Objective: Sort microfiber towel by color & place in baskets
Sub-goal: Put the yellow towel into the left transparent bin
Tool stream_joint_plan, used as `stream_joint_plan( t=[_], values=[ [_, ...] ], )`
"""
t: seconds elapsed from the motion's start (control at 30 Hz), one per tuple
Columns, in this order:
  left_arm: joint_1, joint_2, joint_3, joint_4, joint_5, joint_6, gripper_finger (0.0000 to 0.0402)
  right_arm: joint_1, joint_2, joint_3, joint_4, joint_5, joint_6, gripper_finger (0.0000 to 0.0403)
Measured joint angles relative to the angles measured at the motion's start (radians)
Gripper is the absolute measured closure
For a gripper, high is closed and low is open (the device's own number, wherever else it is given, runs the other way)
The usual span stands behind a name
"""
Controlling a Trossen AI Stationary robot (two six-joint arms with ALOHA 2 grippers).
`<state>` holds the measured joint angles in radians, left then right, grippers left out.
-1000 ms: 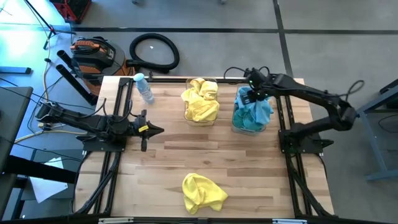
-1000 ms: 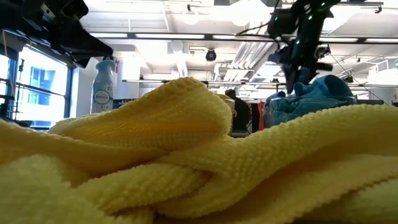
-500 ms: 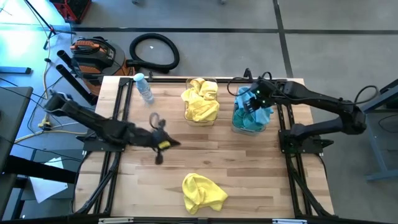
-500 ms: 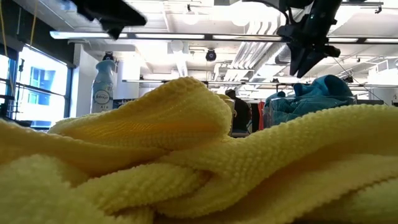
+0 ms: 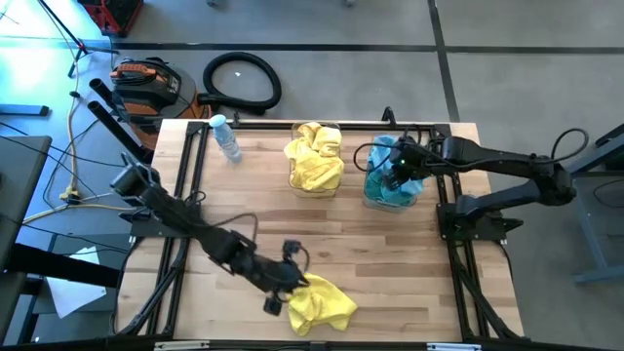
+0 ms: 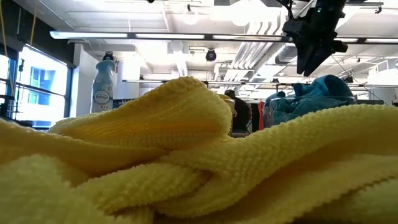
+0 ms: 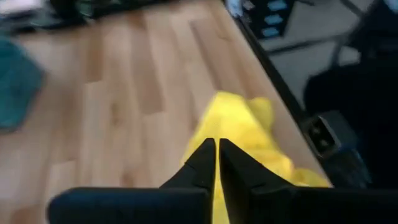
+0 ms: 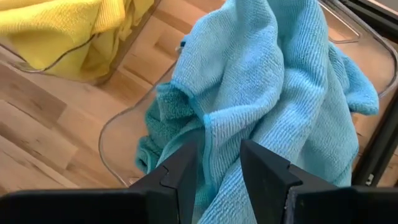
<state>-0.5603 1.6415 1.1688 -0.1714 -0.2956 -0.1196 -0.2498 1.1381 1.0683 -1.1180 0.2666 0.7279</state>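
- Yellow towel (image 5: 320,302) lies loose near the bench's (image 5: 390,253) front edge; from above, the left hand (image 5: 281,290) has swung across from the far-left side to just beside it, so the last stray cloth looks next. Other yellow cloths fill the middle basket (image 5: 314,159).
- Level view: yellow folds fill the foreground; the right hand (image 6: 311,53) hangs above the teal heap.
- Left wrist: fingers pressed together, empty; yellow towel right ahead.
- Right wrist: fingers part-spread, astride the teal towel (image 8: 280,93) in its basket (image 8: 118,134); whether they pinch it, I cannot tell.

Left arm stretched low, left gripper (image 5: 278,292) fingers nearly together, right gripper (image 5: 398,174) fingers parted
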Motion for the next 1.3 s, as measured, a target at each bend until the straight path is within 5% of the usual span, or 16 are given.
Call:
stream_joint_plan(
  t=[0.33, 0.6, 0.8, 1.1, 1.3],
  values=[
    [-0.024, 0.208, 0.292, -0.213, 0.030, 0.003, 0.0266, 0.101, 0.000, 0.000, -0.077, 0.019, 0.103, 0.0284],
    [0.006, 0.318, 0.328, -0.268, 0.074, -0.048, 0.0199, 0.200, 0.000, 0.000, -0.106, 0.045, 0.166, 0.0284],
    [0.047, 0.401, 0.327, -0.287, 0.103, -0.035, 0.0201, 0.240, 0.000, 0.000, -0.107, 0.068, 0.166, 0.0284],
    [0.128, 0.509, 0.327, -0.216, 0.431, -0.059, 0.0212, 0.245, 0.000, 0.000, -0.106, 0.074, 0.163, 0.0284],
    [0.171, 0.536, 0.329, -0.205, 0.550, -0.054, 0.0336, 0.268, 0.000, 0.000, -0.106, 0.074, 0.157, 0.0284]
  ],
)
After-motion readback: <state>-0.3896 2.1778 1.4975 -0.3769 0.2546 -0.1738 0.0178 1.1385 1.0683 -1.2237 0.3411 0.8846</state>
